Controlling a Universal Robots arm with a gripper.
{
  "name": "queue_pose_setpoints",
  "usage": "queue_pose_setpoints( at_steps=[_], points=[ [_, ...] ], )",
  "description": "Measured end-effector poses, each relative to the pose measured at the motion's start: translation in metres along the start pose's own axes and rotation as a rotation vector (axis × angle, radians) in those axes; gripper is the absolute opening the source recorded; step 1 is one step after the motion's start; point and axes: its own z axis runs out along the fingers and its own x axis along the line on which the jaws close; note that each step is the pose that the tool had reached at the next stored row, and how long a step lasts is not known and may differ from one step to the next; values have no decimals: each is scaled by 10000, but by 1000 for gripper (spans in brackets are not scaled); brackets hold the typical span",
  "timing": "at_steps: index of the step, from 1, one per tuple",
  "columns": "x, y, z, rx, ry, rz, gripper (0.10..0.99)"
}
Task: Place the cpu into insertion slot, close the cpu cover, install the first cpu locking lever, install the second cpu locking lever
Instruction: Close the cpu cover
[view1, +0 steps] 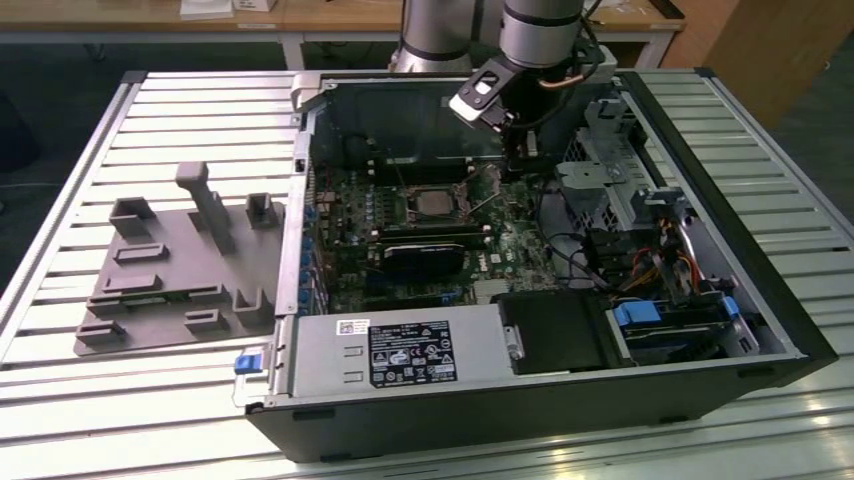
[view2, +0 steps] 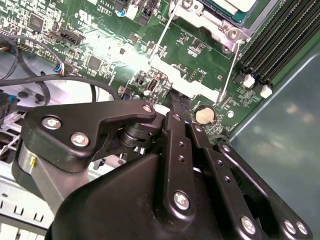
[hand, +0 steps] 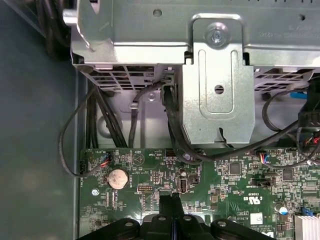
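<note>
The cpu (view1: 430, 200) sits under the seemingly closed cover (view2: 212, 21). The gripper (hand: 171, 205), clenched on nothing, is down at the board (hand: 230, 180) just on the exterior view's right of it. Seating a lever (view2: 231, 70) well likely needs steady, low pressure, clear of the coin cell (view2: 204, 115).

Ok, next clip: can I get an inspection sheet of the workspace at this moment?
Surface: slatted metal table bearing an open PC case.
Job's things: cpu lies within the cover frame; two wire levers run out from it, latching unclear.
Clutter: grey fixture tray at the exterior view's left of the case.
Grippers: gripper shut, empty, low over the board near a coin cell.
Cables: black cables run to the board.
Surroundings: wooden bench behind.
</note>
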Motion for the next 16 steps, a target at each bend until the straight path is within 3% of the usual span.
queue_pose_setpoints(
  at_steps=[10,11,13,16],
  points=[
    [1,0,21,73,-11,-5,106],
    [1,1,22,151,-11,-7,106],
    [1,4,24,415,-20,-14,106],
    [1,14,28,968,-36,-32,106]
  ],
)
